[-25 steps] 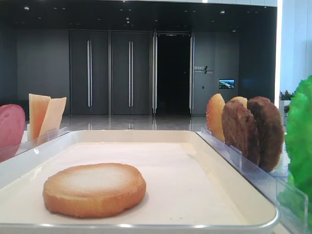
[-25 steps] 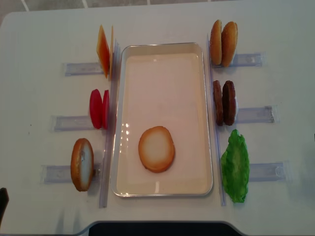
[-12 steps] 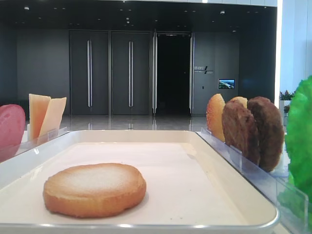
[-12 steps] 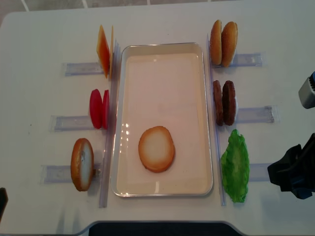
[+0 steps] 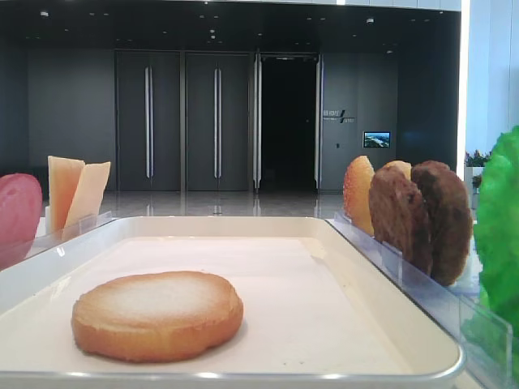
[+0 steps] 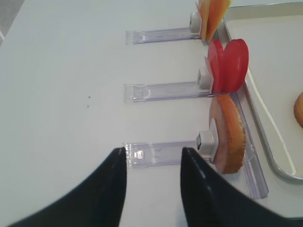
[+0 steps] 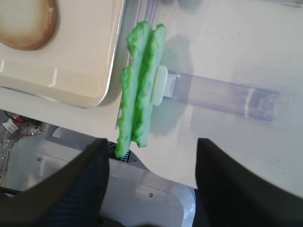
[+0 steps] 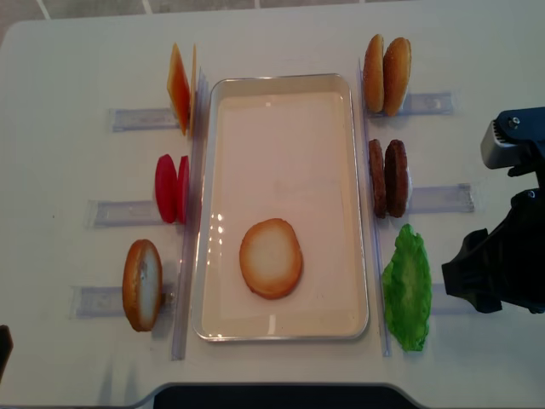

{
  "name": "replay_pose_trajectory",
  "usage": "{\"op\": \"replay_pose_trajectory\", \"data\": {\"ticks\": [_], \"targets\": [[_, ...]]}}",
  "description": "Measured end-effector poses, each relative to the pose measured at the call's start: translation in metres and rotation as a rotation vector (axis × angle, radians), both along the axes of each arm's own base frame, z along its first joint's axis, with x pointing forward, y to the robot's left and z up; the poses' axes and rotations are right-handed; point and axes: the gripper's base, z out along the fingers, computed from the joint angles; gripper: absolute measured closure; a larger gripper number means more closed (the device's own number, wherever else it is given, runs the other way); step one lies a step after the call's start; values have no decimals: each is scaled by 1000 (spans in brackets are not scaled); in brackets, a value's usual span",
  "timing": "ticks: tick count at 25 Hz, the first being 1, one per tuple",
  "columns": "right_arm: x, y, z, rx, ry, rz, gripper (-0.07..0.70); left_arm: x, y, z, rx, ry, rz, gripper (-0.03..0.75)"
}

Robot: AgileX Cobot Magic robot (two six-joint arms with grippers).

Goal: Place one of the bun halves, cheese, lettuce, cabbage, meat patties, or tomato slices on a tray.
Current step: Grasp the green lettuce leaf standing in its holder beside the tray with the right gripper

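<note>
white table: right gripper now nearer lettuce.

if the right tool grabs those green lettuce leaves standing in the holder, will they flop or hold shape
Probably hold shape: the lettuce stands on edge in its clear holder without sagging, so it looks fairly stiff. It seems thin and light. The ruffled edges may give grip, but a sideways nudge could tip it toward the tray.

I'm looking down at a white table, white tray sitting in the middle, clear plastic holders lined up either side, three left, three right
</note>
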Motion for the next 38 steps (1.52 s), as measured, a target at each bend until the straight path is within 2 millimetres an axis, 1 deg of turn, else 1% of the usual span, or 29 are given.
{"op": "replay_pose_trajectory", "data": {"ticks": [5, 13, 19, 29, 38], "targets": [[15, 9, -11, -4, 12, -13, 212, 0, 0, 0, 0, 0, 0, 426], [29, 24, -29, 12, 98, -24, 213, 0, 0, 0, 0, 0, 0, 429], [38, 29, -40, -3, 113, -6, 214, 0, 0, 0, 0, 0, 0, 429], [41, 31, -40, 6, 92, -6, 244, 0, 0, 0, 0, 0, 0, 429], [41, 31, -40, 6, 92, -6, 288, 0, 0, 0, 0, 0, 0, 429]]}}
